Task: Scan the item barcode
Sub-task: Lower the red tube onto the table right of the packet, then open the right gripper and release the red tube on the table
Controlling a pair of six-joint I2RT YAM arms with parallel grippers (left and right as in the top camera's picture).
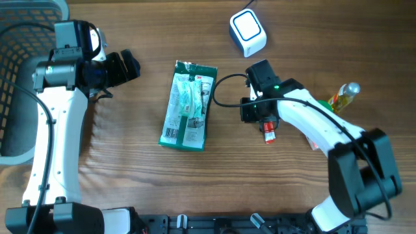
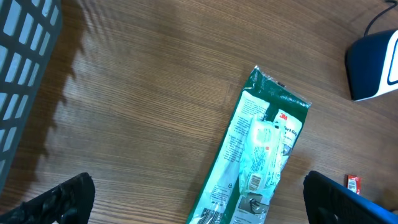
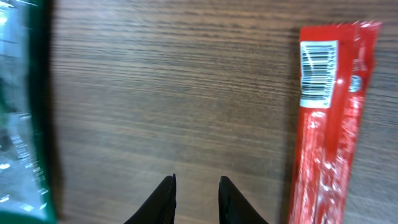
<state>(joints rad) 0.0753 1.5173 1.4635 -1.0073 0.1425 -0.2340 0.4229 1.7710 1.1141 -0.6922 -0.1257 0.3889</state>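
Overhead, the left claw (image 1: 128,65) sits clear of a green-and-white plastic packet (image 1: 188,106). The right claw (image 1: 264,122) hangs over a slim red foil stick (image 1: 268,134), likely the scan item, near the white, blue-faced scanner cube (image 1: 247,32). The left wrist view confirms wide, empty fingers (image 2: 62,202), and only the right wrist view shows the stick's barcode (image 3: 317,74) face-up beside nearly-closed, empty fingers.

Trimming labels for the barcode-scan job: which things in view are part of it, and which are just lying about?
Job:
- white scanner
- red stick packet, barcode showing, beside the right pincer
- green 3M pack, probably another item to scan

Lying about:
- grey basket at the left edge
- bottle by the right arm
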